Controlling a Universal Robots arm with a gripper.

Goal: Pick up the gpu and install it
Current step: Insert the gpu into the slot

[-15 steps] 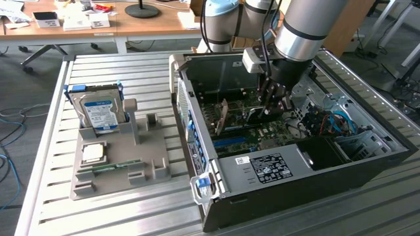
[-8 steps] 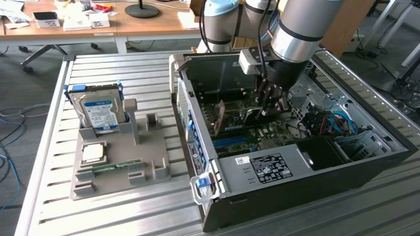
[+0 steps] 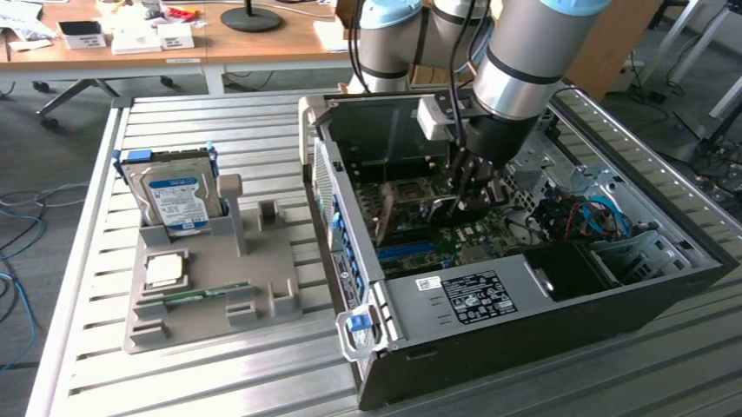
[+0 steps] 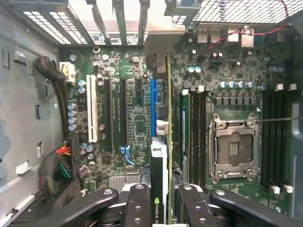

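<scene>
Hanging inside the open computer case (image 3: 522,313), toward its rear wall, the gripper (image 3: 473,193) sits low over the motherboard (image 3: 464,234) in the exterior view. In the wrist view, the fingers (image 4: 138,203) are clenched on the gpu (image 4: 168,142), pinching its two faces. The card stands edge-on over the board, just beside the blue slot (image 4: 153,94). It is probably light, stiff and fragile. The bare board margins and the bracket would be safer holds than the fan.
</scene>
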